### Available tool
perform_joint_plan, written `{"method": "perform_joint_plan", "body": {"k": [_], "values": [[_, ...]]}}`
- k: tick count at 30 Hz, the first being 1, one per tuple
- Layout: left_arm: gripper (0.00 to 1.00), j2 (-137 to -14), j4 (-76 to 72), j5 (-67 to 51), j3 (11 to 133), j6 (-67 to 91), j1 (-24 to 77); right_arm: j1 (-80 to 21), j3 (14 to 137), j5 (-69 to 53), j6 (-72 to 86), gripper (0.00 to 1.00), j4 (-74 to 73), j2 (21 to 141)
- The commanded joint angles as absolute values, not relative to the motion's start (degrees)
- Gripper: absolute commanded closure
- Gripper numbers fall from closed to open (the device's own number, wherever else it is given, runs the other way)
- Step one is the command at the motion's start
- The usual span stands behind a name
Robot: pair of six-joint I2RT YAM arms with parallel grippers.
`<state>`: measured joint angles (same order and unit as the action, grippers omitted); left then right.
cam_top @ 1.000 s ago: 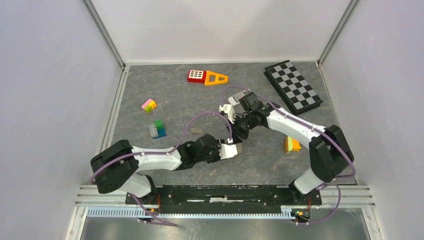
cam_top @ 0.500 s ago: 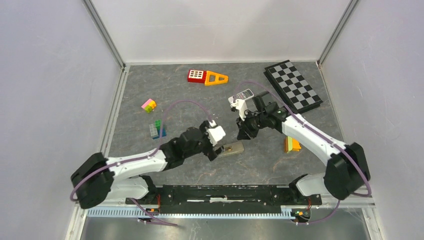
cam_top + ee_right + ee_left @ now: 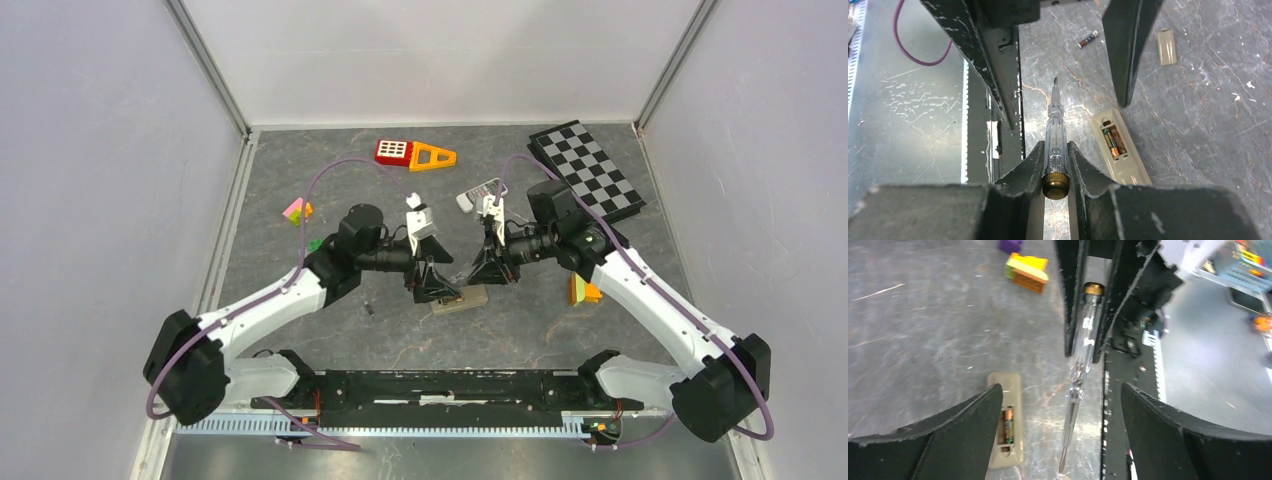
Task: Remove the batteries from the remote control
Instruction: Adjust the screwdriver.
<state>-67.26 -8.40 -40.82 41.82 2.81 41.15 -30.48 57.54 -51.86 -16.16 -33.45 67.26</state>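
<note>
A beige remote [image 3: 462, 300] lies face down with its compartment open, also in the left wrist view [image 3: 1005, 420] and the right wrist view [image 3: 1120, 150]. Two batteries sit in the compartment [image 3: 1113, 141]. A loose battery [image 3: 368, 308] lies on the table left of the remote [image 3: 1088, 38]. My right gripper [image 3: 488, 265] is shut on a clear screwdriver [image 3: 1054, 135], tip towards my left gripper. My left gripper [image 3: 432, 283] is open and empty, jaws wide, over the remote's left end [image 3: 1060, 440].
A flat beige cover [image 3: 1166, 46] lies beyond the remote. A second remote [image 3: 478, 190] lies behind the grippers. A checkerboard [image 3: 585, 172] is at back right, red and orange blocks [image 3: 413, 153] at the back, coloured bricks [image 3: 297, 210] left, an orange brick [image 3: 583, 290] right.
The left arm has lifted and swung back, its gripper now pointing towards the right gripper. The right gripper has lifted too. The loose battery now shows on the table.
</note>
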Motion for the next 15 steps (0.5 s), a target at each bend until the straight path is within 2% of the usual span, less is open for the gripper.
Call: {"method": "perform_joint_plan", "body": {"k": [1,4,5,8,12,13,14,15], "values": [[0.14,-72.42,-4.22,-60.31,48.7,5.97,40.43,-30.49,59.9,-56.87,-16.99,1.0,-32.34,65.32],[0.39,-75.46,3.48,-63.62,52.09,2.86,40.26,-30.47,59.92,-57.48,-17.04,1.0,-32.26,64.95],[0.51,-75.98,4.65,-64.31,52.58,2.49,40.17,-30.39,59.83,-58.18,-17.18,1.0,-32.26,64.8],[0.78,-76.55,4.76,-65.39,52.58,2.62,40.16,-30.47,59.43,-58.28,-17.42,1.0,-32.26,64.36],[0.97,-76.15,5.75,-62.77,52.5,1.54,40.13,-30.45,59.76,-57.14,-16.67,0.97,-32.13,64.25],[0.98,-75.67,6.28,-61.28,52.57,0.85,40.08,-30.44,59.66,-57.18,-16.32,0.95,-32.03,64.4],[0.98,-75.07,6.33,-59.65,52.33,0.46,40.08,-30.49,59.45,-57.3,-15.45,0.91,-31.75,64.41],[0.98,-74.62,6.35,-57.63,52.07,0.11,40.08,-30.43,59.1,-56.85,-14.15,0.82,-31.17,64.56]]}}
